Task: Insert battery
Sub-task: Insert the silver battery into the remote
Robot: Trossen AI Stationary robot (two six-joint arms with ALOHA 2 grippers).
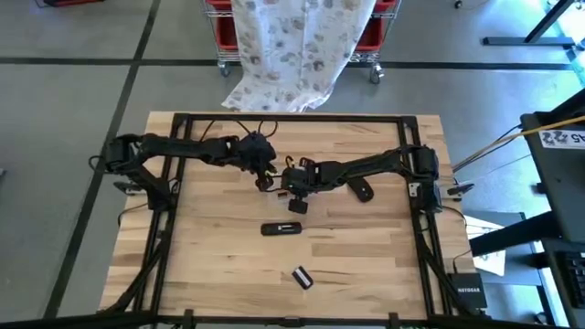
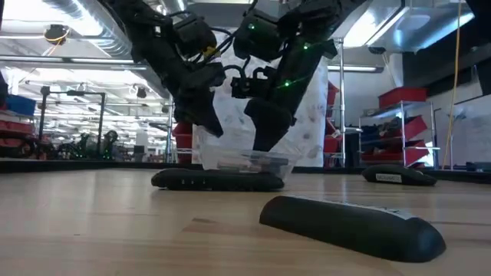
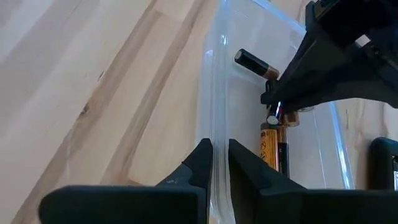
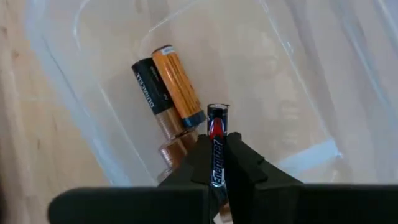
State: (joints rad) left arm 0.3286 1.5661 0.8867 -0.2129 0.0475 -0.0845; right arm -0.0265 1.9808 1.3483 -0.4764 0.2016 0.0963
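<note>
Lifting the battery [image 4: 216,146] out of the tub [image 4: 81,112] is where trouble could start: the right gripper [image 4: 216,163] pinches it only along its lower body, with the top cap standing free above the fingertips, so a brush against the tub wall could twist it in the grip or knock it loose. Two copper-topped cells [image 4: 169,93] lie just beside it on the tub floor, near enough that a tilted lift might drag one along. If the thin clear wall flexes, the tub could also ride up with the arm.

As for the right gripper, its jaws are closed tight on the red and black battery, which stands roughly upright between them, inside the tub.

At the tub's rim, the left gripper [image 3: 214,163] has its jaws nearly together on the wall [image 3: 214,106], one finger inside and one outside, steadying it. Should that hold slip, the tub would be free to slide on the table [image 1: 366,265].

Nearer the front edge, a remote [image 1: 282,228] lies well apart from the tub, which I judge to be where the battery must go.
</note>
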